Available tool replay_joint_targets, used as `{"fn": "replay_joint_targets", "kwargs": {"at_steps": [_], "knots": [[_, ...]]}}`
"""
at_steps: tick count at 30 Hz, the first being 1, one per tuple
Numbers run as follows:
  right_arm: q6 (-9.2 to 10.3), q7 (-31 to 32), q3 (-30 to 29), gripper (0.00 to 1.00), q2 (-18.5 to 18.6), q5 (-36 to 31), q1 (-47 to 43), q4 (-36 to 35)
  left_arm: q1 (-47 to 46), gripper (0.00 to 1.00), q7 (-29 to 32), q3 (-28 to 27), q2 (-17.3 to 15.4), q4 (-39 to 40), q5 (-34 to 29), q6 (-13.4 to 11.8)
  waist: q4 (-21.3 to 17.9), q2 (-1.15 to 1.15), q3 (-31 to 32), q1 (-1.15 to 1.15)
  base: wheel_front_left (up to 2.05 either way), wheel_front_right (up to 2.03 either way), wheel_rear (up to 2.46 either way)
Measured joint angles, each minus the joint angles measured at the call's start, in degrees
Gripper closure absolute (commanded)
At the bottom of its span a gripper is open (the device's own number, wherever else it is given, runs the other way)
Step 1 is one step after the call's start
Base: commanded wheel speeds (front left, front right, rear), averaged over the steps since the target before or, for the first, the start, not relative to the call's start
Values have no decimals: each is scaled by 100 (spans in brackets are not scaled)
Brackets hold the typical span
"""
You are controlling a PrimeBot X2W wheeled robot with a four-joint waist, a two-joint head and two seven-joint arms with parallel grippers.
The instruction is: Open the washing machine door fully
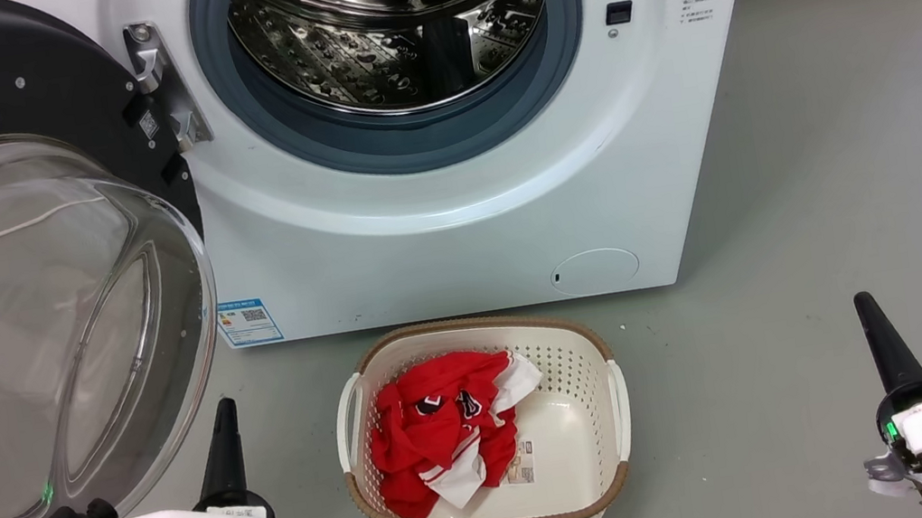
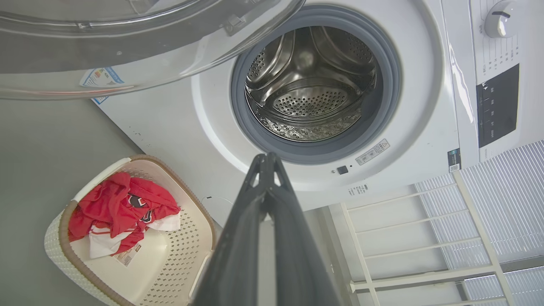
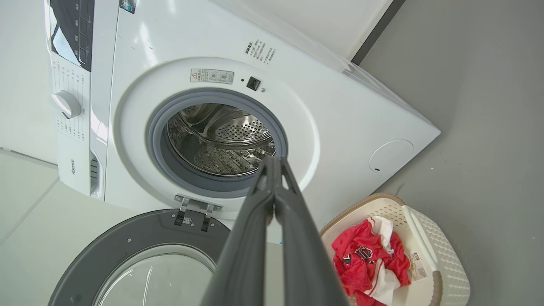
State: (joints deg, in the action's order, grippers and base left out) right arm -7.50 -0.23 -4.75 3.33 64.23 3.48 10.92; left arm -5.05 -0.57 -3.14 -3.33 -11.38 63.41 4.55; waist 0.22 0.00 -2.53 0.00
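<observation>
Washing machine door (image 1: 37,295) hangs swung wide, left of the washing machine (image 1: 457,232); my left gripper (image 1: 223,413) and right gripper (image 1: 867,310) both have fingers pressed together, holding nothing; the left one sits near the glass, so a careless lift could bump it shut.

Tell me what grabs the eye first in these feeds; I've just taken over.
The washing machine door stands swung wide at the head view's left, its clear glass bowl bulging toward the camera, baring the steel drum. Before the washing machine sits a cream basket holding a red and white garment.
</observation>
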Motion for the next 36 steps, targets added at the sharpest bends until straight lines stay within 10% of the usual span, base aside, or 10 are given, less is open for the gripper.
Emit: {"fn": "replay_joint_targets", "kwargs": {"at_steps": [36], "knots": [[0, 414, -70, 100, 1, 1891, 136, 204, -69, 100, 478, -234, 30, -177, 1913, 198, -14, 0, 144, 1, 0, 0, 0]]}}
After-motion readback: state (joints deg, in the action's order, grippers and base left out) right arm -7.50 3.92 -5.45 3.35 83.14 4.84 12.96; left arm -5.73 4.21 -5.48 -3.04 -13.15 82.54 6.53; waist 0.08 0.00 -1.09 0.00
